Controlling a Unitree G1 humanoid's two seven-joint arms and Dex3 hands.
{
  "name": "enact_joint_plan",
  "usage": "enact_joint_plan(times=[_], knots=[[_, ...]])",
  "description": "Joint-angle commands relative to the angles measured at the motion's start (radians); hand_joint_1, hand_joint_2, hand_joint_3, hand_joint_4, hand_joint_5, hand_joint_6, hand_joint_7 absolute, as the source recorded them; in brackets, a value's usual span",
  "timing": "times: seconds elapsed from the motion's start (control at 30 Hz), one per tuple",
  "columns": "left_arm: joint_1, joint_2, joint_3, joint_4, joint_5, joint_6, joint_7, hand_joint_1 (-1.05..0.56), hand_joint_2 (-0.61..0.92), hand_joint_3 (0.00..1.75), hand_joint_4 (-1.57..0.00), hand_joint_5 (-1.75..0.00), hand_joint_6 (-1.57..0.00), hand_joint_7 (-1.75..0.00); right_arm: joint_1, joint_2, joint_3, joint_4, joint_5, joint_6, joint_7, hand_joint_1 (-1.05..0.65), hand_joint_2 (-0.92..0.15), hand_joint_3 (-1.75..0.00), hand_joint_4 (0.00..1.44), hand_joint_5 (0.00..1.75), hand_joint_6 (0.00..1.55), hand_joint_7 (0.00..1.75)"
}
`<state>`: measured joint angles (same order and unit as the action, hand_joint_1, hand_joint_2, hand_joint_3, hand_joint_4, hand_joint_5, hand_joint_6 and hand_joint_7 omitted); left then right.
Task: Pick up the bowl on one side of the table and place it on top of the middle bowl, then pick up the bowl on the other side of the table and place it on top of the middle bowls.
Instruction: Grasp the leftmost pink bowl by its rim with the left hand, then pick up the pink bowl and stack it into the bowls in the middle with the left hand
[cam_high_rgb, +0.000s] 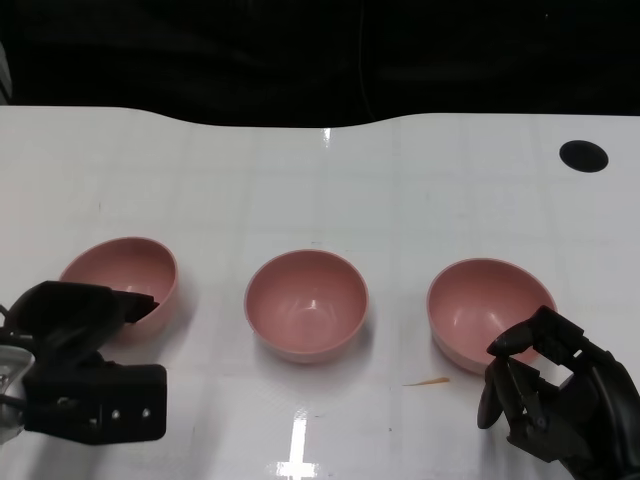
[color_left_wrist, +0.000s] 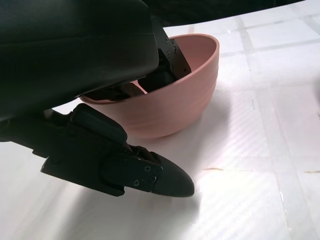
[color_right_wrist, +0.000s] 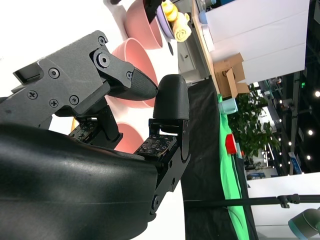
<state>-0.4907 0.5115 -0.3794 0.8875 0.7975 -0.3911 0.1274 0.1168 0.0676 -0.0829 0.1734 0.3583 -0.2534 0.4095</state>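
Three pink bowls (cam_high_rgb: 306, 304) on white table (cam_high_rgb: 400, 190), backdrop seemingly dark.

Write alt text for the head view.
Three empty pink bowls sit in a row on a white table: left bowl, middle bowl, right bowl. The left hand reaches over the left bowl's near rim; the right hand hovers by the right bowl.

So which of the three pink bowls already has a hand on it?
The left bowl. The left hand has fingers hooked over its near rim, reaching inside. The middle bowl is untouched; the right hand sits beside the right bowl.
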Motion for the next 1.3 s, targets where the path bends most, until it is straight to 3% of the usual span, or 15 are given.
enact_joint_plan(times=[0.03,0.1,0.2,0.27,0.3,0.37,0.4,0.47,0.7,0.83,0.93,1.1,1.2,1.27,1.3], knots=[[-0.017,-0.013,-0.010,0.057,-0.028,0.008,0.010,-0.53,0.92,0.18,-0.60,-0.03,-0.69,-0.02,0.006,-0.005,-0.004,-0.014,0.003,0.005,-0.007,-0.09,-0.62,-0.94,0.87,1.67,0.80,1.40],[-0.027,-0.028,-0.008,0.087,-0.049,0.014,0.018,-0.37,0.92,0.20,-0.66,-0.05,-0.75,-0.04,0.004,-0.006,-0.005,-0.012,0.004,0.003,-0.005,-0.09,-0.63,-0.93,0.87,1.67,0.80,1.39],[-0.038,-0.039,-0.007,0.126,-0.076,0.000,0.038,-0.12,0.92,0.19,-0.90,-0.12,-0.95,-0.11,0.006,-0.002,-0.004,-0.015,0.000,0.003,-0.013,-0.09,-0.63,-0.93,0.87,1.68,0.80,1.39],[-0.037,-0.040,0.002,0.137,-0.105,-0.031,0.052,-0.05,0.92,0.20,-1.03,-0.18,-1.05,-0.15,0.006,0.000,-0.003,-0.015,-0.001,0.002,-0.017,-0.09,-0.62,-0.94,0.88,1.68,0.80,1.40],[-0.033,-0.039,0.011,0.139,-0.125,-0.050,0.059,-0.01,0.92,0.26,-0.94,-0.74,-1.05,-0.46,0.005,0.001,-0.002,-0.013,-0.001,0.001,-0.017,-0.09,-0.62,-0.95,0.88,1.68,0.80,1.40],[-0.020,-0.034,0.026,0.123,-0.155,-0.087,0.090,0.02,0.91,0.35,-0.73,-1.51,-0.75,-1.33,0.005,0.001,0.000,-0.012,0.000,0.003,-0.017,-0.08,-0.62,-0.96,0.88,1.69,0.80,1.41],[-0.014,-0.029,0.030,0.110,-0.163,-0.100,0.103,0.04,0.91,0.38,-0.70,-1.63,-0.68,-1.52,0.006,-0.001,0.001,-0.013,0.001,0.005,-0.016,-0.08,-0.62,-0.96,0.88,1.69,0.79,1.41],[0.001,-0.015,0.042,0.067,-0.184,-0.131,0.106,0.03,0.90,0.42,-0.67,-1.72,-0.59,-1.70,0.008,-0.003,0.002,-0.015,0.002,0.009,-0.013,-0.08,-0.62,-0.97,0.88,1.68,0.79,1.41],[0.024,0.005,0.053,-0.002,-0.198,-0.148,0.093,0.04,0.87,0.46,-0.66,-1.75,-0.57,-1.75,0.010,-0.003,0.003,-0.019,0.004,0.015,-0.015,-0.08,-0.61,-0.98,0.89,1.66,0.79,1.41],[0.064,0.099,0.123,-0.364,-0.266,-0.102,-0.101,0.03,0.83,0.48,-0.64,-1.75,-0.62,-1.63,0.008,-0.002,0.002,-0.014,-0.001,0.015,-0.020,-0.08,-0.61,-0.98,0.89,1.66,0.80,1.40],[0.092,0.112,0.148,-0.510,-0.275,-0.074,-0.166,0.02,0.81,0.50,-0.65,-1.72,-0.71,-1.48,0.005,-0.002,0.003,-0.005,-0.011,0.003,-0.023,-0.09,-0.60,-1.00,0.89,1.66,0.80,1.40],[0.130,0.116,0.163,-0.702,-0.241,-0.017,-0.213,0.01,0.74,0.50,-0.70,-1.68,-0.76,-1.44,0.004,-0.001,0.002,0.000,-0.008,0.001,-0.013,-0.09,-0.59,-1.01,0.87,1.68,0.79,1.41],[0.141,0.116,0.168,-0.778,-0.234,0.014,-0.252,0.00,0.75,0.46,-0.75,-1.57,-0.84,-1.26,0.006,0.001,0.002,-0.004,-0.006,0.010,-0.017,-0.09,-0.60,-0.98,0.88,1.68,0.81,1.40],[0.134,0.124,0.156,-0.843,-0.211,0.024,-0.292,0.00,0.75,0.45,-0.75,-1.56,-0.85,-1.24,0.007,0.001,0.003,-0.004,-0.007,0.011,-0.017,-0.09,-0.60,-0.98,0.88,1.68,0.81,1.39],[0.127,0.131,0.147,-0.887,-0.193,0.028,-0.320,-0.04,0.78,0.32,-0.67,-1.66,-0.72,-1.41,0.007,0.001,0.003,-0.004,-0.007,0.012,-0.017,-0.09,-0.60,-0.98,0.88,1.67,0.81,1.39]])
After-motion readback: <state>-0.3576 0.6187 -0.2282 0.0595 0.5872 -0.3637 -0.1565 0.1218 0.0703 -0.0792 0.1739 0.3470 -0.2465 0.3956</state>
